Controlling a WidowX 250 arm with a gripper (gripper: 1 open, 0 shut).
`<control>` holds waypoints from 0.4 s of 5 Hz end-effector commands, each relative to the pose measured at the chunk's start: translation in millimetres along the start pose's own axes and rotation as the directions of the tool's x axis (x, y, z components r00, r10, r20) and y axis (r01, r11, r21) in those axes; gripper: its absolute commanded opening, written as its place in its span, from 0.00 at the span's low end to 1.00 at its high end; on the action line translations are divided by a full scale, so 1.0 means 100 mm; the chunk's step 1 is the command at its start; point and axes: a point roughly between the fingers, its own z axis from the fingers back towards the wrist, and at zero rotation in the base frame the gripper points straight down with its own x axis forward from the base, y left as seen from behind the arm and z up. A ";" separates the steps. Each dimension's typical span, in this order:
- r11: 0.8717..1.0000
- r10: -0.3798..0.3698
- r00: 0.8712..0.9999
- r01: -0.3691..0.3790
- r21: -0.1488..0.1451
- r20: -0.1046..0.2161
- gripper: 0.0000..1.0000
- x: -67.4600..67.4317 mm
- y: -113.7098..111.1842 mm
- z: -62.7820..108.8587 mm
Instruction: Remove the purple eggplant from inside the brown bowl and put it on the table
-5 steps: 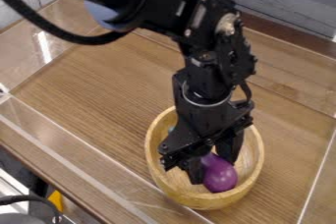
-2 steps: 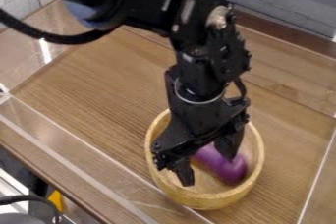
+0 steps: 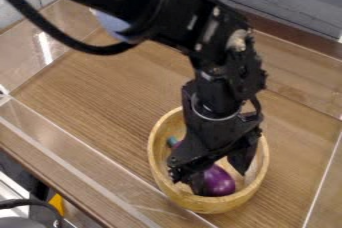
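Note:
The purple eggplant [image 3: 218, 182] lies inside the brown bowl [image 3: 198, 204], toward its near right side. My gripper [image 3: 214, 170] reaches straight down into the bowl from the black arm above. Its two dark fingers [image 3: 182, 166] stand apart on either side of the eggplant, so it looks open, and the eggplant rests on the bowl's floor between them. The arm hides the far part of the bowl's inside. The bowl stands on the wooden table [image 3: 107, 92], close to the front right.
Clear acrylic walls [image 3: 67, 162] edge the table along the front and left. Bare wood stretches to the left of and behind the bowl. The black arm [image 3: 160, 12] crosses the upper middle of the view.
The fingers have spread apart around the eggplant. The wrist has shifted slightly right and sits lower in the bowl. The eggplant has settled on the bowl's floor.

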 end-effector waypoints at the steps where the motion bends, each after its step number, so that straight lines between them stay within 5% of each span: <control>1: 0.999 0.016 1.000 -0.015 -0.037 0.008 1.00 -0.02 -0.09 -0.06; 2: 0.998 0.042 0.999 -0.042 -0.036 0.007 1.00 -0.04 -0.09 -0.21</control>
